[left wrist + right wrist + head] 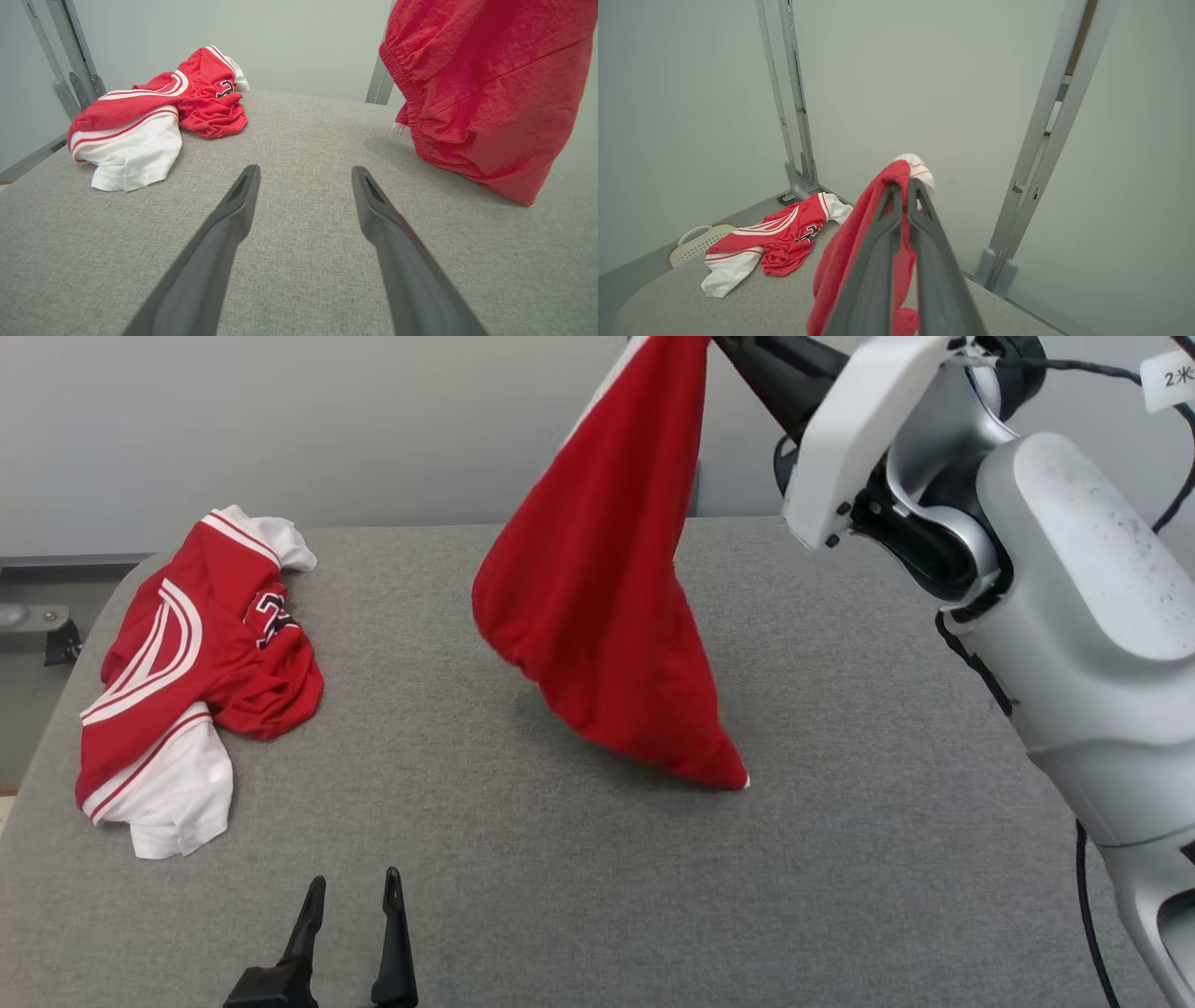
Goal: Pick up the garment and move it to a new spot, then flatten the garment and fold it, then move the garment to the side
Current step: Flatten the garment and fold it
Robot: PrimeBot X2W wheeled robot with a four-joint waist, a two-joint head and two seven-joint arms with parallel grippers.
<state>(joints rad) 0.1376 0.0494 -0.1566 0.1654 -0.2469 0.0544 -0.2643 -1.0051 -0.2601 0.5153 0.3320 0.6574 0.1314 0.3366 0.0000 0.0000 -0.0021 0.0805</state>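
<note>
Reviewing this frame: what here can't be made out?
- Head view: the top of the held red garment and the right gripper's grip on it are cut off by the top edge.
- Jersey print, all views: crumpled folds hide it.
- Basket, right wrist view: the table hides most of it.

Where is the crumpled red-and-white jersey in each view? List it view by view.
Head view: jersey at the left, lying crumpled.
Left wrist view: jersey at the upper left.
Right wrist view: jersey at the lower left.
Shared landmark: the hanging red garment, to its right in all three.
</note>
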